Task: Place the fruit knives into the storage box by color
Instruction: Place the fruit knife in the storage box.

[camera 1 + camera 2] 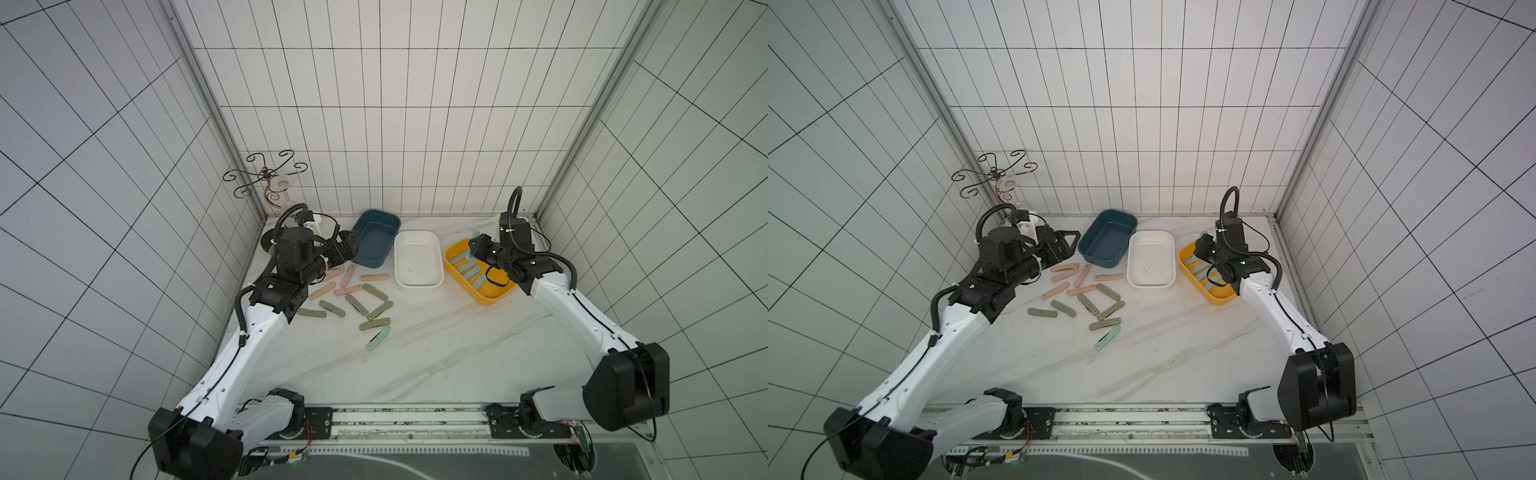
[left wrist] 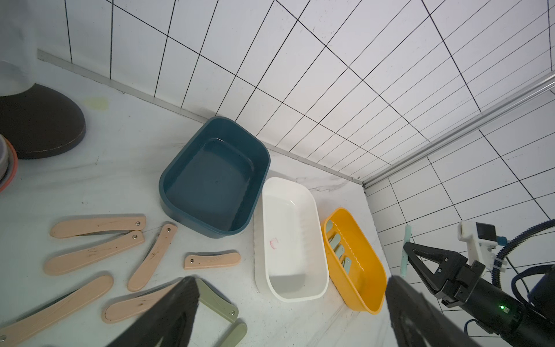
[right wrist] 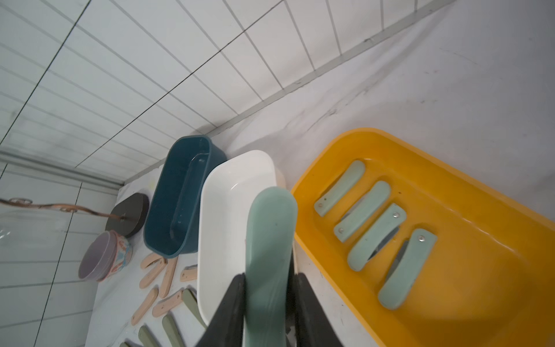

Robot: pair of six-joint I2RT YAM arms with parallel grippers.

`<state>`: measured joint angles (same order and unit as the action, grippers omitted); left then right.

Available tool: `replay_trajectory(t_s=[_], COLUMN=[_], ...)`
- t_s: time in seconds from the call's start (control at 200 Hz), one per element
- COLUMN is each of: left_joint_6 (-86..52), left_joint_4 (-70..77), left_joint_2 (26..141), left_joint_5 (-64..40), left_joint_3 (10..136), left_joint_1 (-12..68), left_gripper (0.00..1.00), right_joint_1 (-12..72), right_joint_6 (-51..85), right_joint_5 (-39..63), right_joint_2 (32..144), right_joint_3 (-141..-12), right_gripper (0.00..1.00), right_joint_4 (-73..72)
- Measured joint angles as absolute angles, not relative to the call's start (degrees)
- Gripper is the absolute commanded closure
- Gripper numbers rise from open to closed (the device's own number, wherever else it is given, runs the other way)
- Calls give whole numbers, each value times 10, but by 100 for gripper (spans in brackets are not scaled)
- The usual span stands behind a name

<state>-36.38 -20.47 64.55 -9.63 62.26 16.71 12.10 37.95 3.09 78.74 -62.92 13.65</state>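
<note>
Peach-pink fruit knives [image 1: 348, 290] and olive ones [image 1: 375, 292] lie loose on the marble, with one mint knife [image 1: 378, 338] nearer the front. Behind them stand three storage boxes: blue [image 1: 365, 262], white [image 1: 417, 284] and yellow [image 1: 486, 297]. Several mint knives [image 3: 369, 210] lie in the yellow box [image 3: 450, 186]. My right gripper [image 3: 270, 279] is shut on a mint knife [image 3: 270, 228], upright over the yellow box's left rim. My left gripper [image 2: 292, 285] hangs open over the pink knives beside the blue box [image 2: 210, 228], holding nothing.
A wire stand [image 1: 266, 178] with a hanging glass and a dark round base [image 2: 39, 126] stands in the back left corner, with a small bowl [image 3: 103, 255] next to it. Tiled walls close the back and both sides.
</note>
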Motion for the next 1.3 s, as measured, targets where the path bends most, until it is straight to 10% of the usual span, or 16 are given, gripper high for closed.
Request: replay_trajectory(t_s=[1.299], left_joint_6=[-364], left_joint_4=[-184], left_joint_2=[664], left_joint_5=[-101], left_joint_3=[617], left_joint_1=[191], left_gripper=[3], right_joint_1=[30], right_joint_6=[489], right_joint_5=[-53], right_joint_2=[946], right_joint_3=[-553], right_gripper=[71], right_joint_4=[148])
